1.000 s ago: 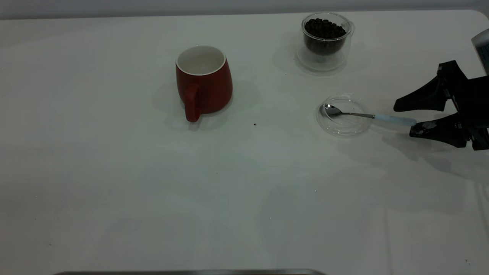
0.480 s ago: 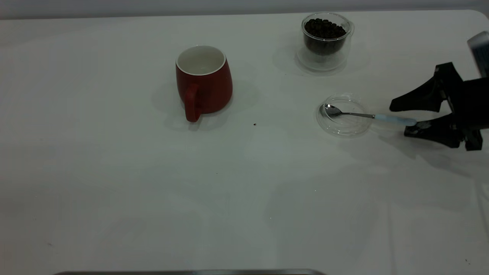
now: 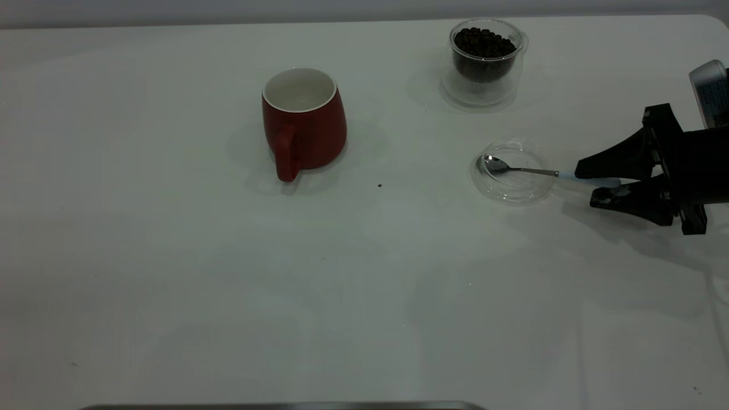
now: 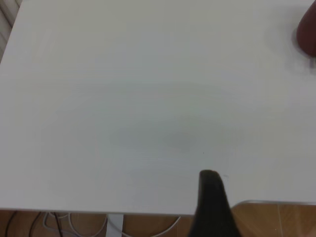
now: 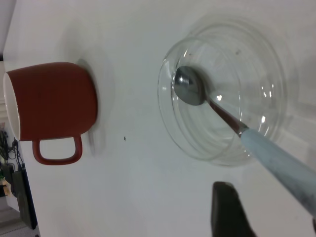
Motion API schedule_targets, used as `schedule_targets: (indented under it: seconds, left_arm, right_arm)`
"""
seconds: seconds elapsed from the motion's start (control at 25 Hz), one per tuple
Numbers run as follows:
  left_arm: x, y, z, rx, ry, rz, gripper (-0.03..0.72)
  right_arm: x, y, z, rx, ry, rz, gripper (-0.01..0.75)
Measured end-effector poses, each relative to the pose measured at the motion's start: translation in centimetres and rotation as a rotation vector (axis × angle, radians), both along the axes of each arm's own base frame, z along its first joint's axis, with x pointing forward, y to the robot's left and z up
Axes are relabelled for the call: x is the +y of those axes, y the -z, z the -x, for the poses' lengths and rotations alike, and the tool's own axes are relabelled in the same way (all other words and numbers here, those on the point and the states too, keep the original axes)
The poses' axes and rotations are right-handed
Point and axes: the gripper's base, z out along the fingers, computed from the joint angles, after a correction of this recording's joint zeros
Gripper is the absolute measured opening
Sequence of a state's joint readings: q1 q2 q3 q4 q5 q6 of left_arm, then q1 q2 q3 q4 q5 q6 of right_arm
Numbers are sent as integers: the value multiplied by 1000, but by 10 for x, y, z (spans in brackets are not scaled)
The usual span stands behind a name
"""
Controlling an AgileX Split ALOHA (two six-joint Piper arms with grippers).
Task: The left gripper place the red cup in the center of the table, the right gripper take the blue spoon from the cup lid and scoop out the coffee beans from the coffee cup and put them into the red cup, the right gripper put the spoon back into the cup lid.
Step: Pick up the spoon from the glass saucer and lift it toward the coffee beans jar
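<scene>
The red cup [image 3: 303, 122] stands upright near the table's [image 3: 171, 273] middle, handle toward the front. It also shows in the right wrist view as the red cup [image 5: 54, 106]. The blue spoon [image 3: 586, 179] lies with its bowl in the cup lid [image 3: 512, 191] and its handle pointing right. My right gripper [image 3: 585, 184] is open low over the table, one finger on each side of the spoon [image 5: 276, 163] handle just past the cup lid [image 5: 222, 143]. The coffee cup [image 3: 484, 85] with coffee beans [image 3: 484, 41] stands at the back right. My left gripper [image 4: 269, 197] hangs open near the table's edge, far from the cup.
A tiny dark speck [image 3: 380, 185] lies between the red cup and the lid. A grey metal strip [image 3: 285, 405] runs along the front edge. Beyond the table edge in the left wrist view are a wooden floor [image 4: 276, 219] and cables [image 4: 59, 222].
My right gripper has slid left along the spoon handle toward the lid, and its fingers have narrowed around the handle. The spoon, lid and cups have not moved.
</scene>
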State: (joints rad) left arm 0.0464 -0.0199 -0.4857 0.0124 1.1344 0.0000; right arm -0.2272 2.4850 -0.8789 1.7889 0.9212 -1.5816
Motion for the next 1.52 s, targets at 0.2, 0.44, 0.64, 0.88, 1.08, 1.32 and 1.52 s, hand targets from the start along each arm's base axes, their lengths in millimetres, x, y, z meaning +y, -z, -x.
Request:
schedule_targets:
  seconds: [0.2, 0.44, 0.64, 0.88, 1.08, 1.32, 1.52]
  left_arm:
    - [0, 0, 0, 0, 0, 0, 586]
    - [0, 0, 0, 0, 0, 0, 586]
    - [0, 0, 0, 0, 0, 0, 586]
    - [0, 0, 0, 0, 0, 0, 586]
    - [0, 0, 0, 0, 4, -5, 586]
    - [0, 0, 0, 0, 4, -5, 586]
    - [0, 0, 0, 0, 4, -5, 586]
  right_arm:
    - [0, 0, 0, -6, -5, 3, 288]
    - [0, 0, 0, -20, -18, 14, 198]
    - [0, 1, 0, -36, -32, 24, 192]
    - [1, -2, 0, -70, -50, 8, 112]
    - [2, -2, 0, -85, -59, 8, 112]
    - [-4, -13, -1, -107, -85, 32, 102]
    - [-18, -40, 9, -105, -64, 65, 102]
